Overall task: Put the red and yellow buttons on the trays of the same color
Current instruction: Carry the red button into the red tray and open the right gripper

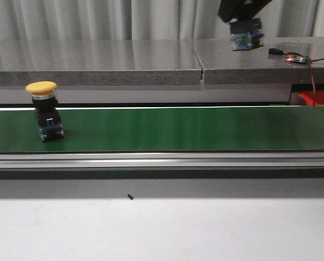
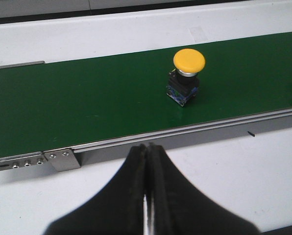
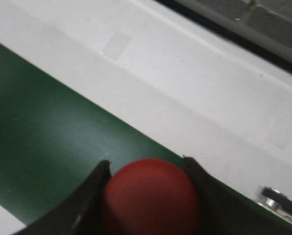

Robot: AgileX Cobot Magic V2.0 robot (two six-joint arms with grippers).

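The right hand (image 3: 148, 196) is closed around the red button (image 3: 151, 198), its two dark fingers pressed against either side of the domed cap. In the front view the same hand (image 1: 245, 33) hangs high over the far right of the worktop with the button's blue-and-black base (image 1: 247, 39) showing beneath it, lifted clear of the green belt (image 1: 178, 129). That height looks chosen so the piece can travel toward the red tray (image 1: 317, 98), of which only a bright red-orange corner with a raised rim shows behind the belt near the far right edge. No yellow tray is visible.

The yellow button (image 1: 43, 109) stands upright on the belt toward the worktop's left edge, resting on its own base, so it reads as waiting for its turn. The left hand (image 2: 147, 196) holds nothing; its black fingers are pressed together, hovering over the bare white worktop (image 2: 263, 161) on the near side of the belt, apart from the yellow button (image 2: 187, 73).

Both buttons share one shape: a smooth, matte mushroom cap over a metal collar and a blocky black body with a blue base. The belt is flat, slightly glossy green, framed by a ribbed aluminium rail (image 1: 162, 159). A grey speckled stone ledge (image 1: 97, 62) runs behind it.
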